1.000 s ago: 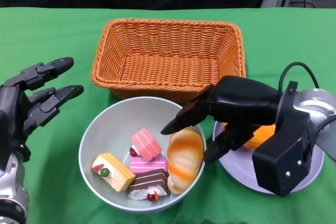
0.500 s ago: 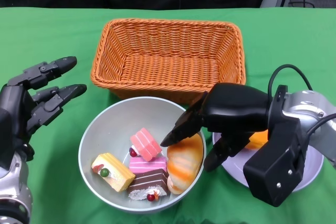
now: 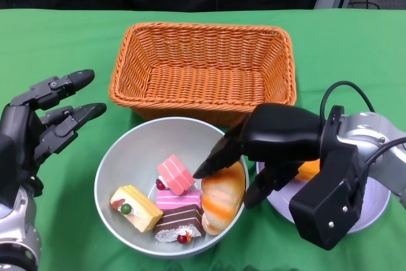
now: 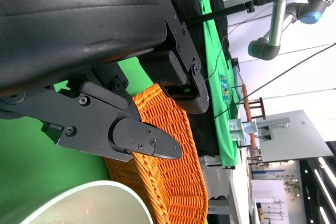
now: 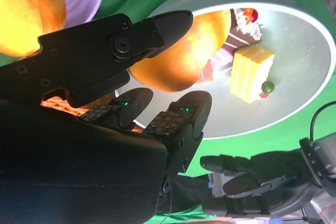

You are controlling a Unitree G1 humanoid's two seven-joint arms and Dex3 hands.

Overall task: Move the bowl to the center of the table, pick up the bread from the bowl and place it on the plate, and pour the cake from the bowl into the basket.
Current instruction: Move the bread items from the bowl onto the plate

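- My right hand (image 3: 254, 150) hung at the centre right of the head view, fingers parted and holding nothing; the upper fingers reached over the bread (image 3: 222, 193), the lower ones dropped outside the bowl's rim, between the bowl (image 3: 127, 157) and the plate (image 3: 374, 211).
- The bread lay against the bowl's right inner wall, lower centre of the frame; in the wrist view it (image 5: 184, 56) showed just past my fingertips (image 5: 168, 22), and I could not tell whether they touched it.
- Four cake pieces sat beside it: two pink ones (image 3: 176, 174), a yellow one (image 3: 136, 207) and a brown one (image 3: 181, 221); the brown one seemed to touch the loaf.
- The plate, lower right, already carried something orange (image 3: 307, 169), largely hidden by my forearm.
- My left hand (image 3: 41, 128) waited at the left edge, fingers spread, holding nothing; the basket (image 3: 203, 68) stood at upper centre, just behind the bowl.
- Risks, as I judged them: closing with fingers astride the rim could pinch the bowl wall and tip or drag it; the rounded, glossy loaf could slip from a shallow grasp; lifting it might nudge the cakes; the occupied plate left less room to set it down.
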